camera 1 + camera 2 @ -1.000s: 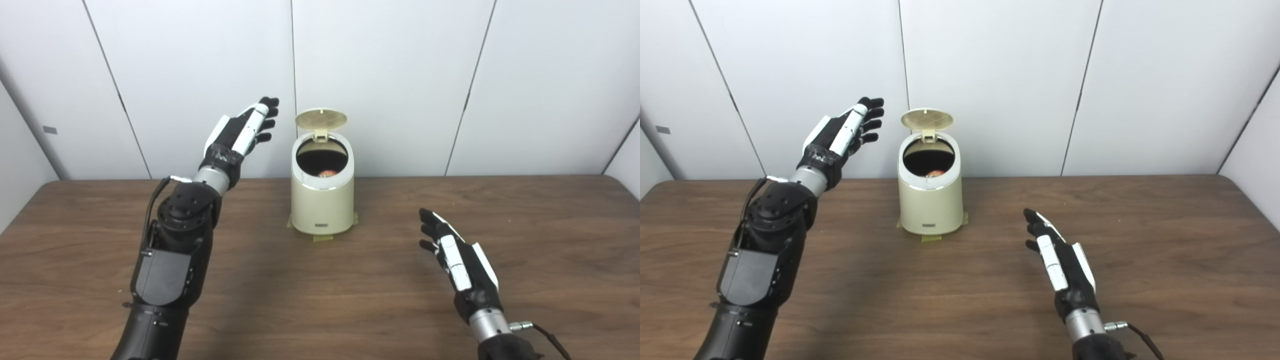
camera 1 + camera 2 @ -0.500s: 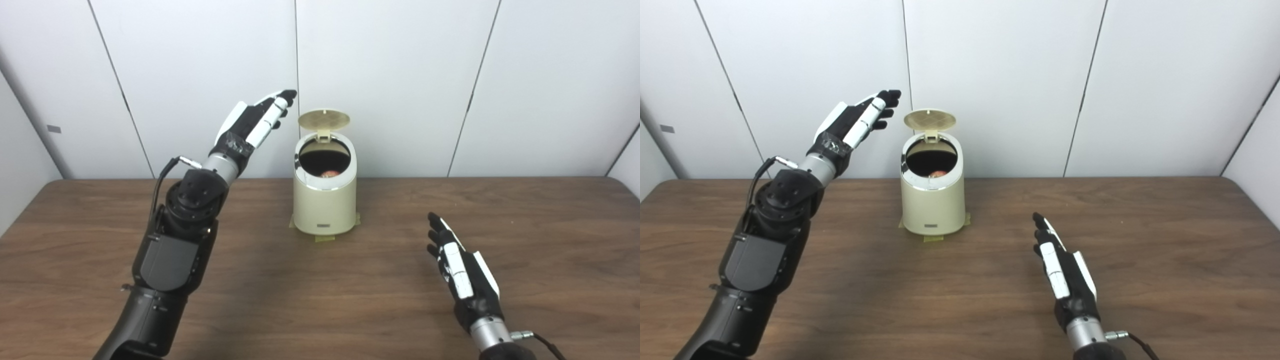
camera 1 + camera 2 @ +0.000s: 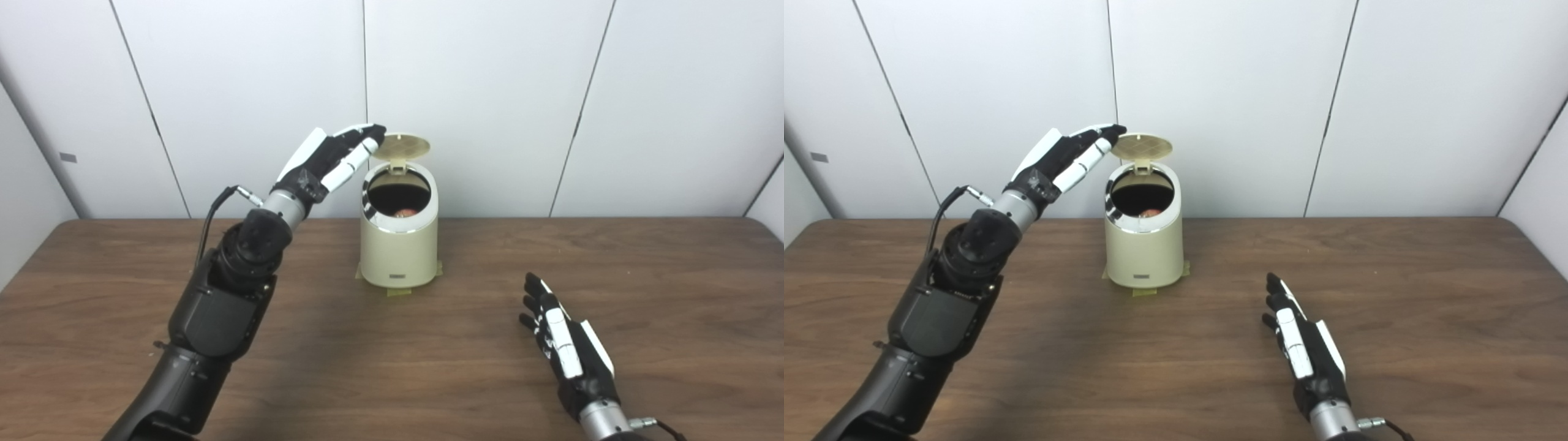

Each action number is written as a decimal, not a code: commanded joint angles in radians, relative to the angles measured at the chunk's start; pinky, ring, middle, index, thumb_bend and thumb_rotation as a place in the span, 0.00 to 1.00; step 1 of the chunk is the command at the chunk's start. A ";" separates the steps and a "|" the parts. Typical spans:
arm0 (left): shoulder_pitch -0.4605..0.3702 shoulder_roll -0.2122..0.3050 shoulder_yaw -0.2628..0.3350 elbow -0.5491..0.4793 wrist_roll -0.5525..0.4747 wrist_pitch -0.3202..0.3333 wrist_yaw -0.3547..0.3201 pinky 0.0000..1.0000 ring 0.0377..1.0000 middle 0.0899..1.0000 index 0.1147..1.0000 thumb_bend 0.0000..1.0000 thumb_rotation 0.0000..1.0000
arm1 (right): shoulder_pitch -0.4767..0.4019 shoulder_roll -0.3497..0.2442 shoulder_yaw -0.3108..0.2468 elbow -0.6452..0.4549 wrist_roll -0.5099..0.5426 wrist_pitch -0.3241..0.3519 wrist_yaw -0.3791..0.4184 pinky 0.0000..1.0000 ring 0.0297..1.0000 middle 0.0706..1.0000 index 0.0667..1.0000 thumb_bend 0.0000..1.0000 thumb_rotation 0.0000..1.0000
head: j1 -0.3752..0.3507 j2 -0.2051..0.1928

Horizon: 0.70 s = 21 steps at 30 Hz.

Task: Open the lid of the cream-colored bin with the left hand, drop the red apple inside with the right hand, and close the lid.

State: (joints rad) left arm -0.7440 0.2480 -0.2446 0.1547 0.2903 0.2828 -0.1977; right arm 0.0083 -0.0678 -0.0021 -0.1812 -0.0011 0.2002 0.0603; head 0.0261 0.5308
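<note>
The cream-colored bin [image 3: 398, 245] stood at the far middle of the wooden table [image 3: 392, 343], close to the white panelled wall [image 3: 490, 92], with bits of tape [image 3: 398, 291] showing under its base. Its lid [image 3: 401, 146] was tipped up on the rear hinge, standing open above the dark mouth. Down inside, near the front rim, I could see a small patch of the red apple [image 3: 402, 212] resting in the bin.

My left hand [image 3: 331, 159] was raised off the table to the left of the bin, at the height of the lid. Its fingers were stretched out and close together, holding nothing, and the fingertips [image 3: 375, 131] were right at the left edge of the lid; I could not tell whether they touched it. The arm sloped up from the lower left corner, a thin cable looping beside the wrist.

My right hand [image 3: 566, 349] lay low over the table, well apart from the bin on its right and nearer to me. Its fingers were spread, pointing away from me, and it was empty.
</note>
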 commanded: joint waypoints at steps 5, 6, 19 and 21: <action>-0.066 0.025 -0.021 -0.059 0.110 -0.023 0.014 0.88 0.94 0.91 0.82 0.49 1.00 | -0.015 -0.023 0.010 -0.042 -0.010 0.002 0.012 0.88 0.94 0.94 0.96 0.60 1.00 | 0.004 0.001; -0.066 0.025 -0.022 -0.058 0.122 -0.023 0.015 0.88 0.94 0.91 0.83 0.49 0.99 | -0.015 -0.024 0.011 -0.041 -0.010 0.004 0.012 0.88 0.93 0.94 0.96 0.60 1.00 | 0.004 0.001; -0.066 0.047 -0.059 -0.044 0.282 -0.069 0.030 0.80 0.86 0.85 0.81 0.50 1.00 | -0.019 -0.038 0.023 -0.019 -0.019 -0.010 0.029 0.83 0.92 0.93 0.96 0.57 1.00 | 0.012 -0.001; -0.066 0.066 -0.081 -0.053 0.329 -0.079 0.023 0.80 0.86 0.84 0.81 0.51 1.00 | -0.020 -0.038 0.022 -0.021 -0.022 -0.001 0.026 0.84 0.92 0.93 0.96 0.58 1.00 | 0.014 0.000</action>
State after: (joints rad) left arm -0.7438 0.2881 -0.3244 0.1303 0.5814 0.2342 -0.1939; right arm 0.0126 -0.0990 0.0141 -0.1943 -0.0230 0.2126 0.0790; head 0.0383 0.5292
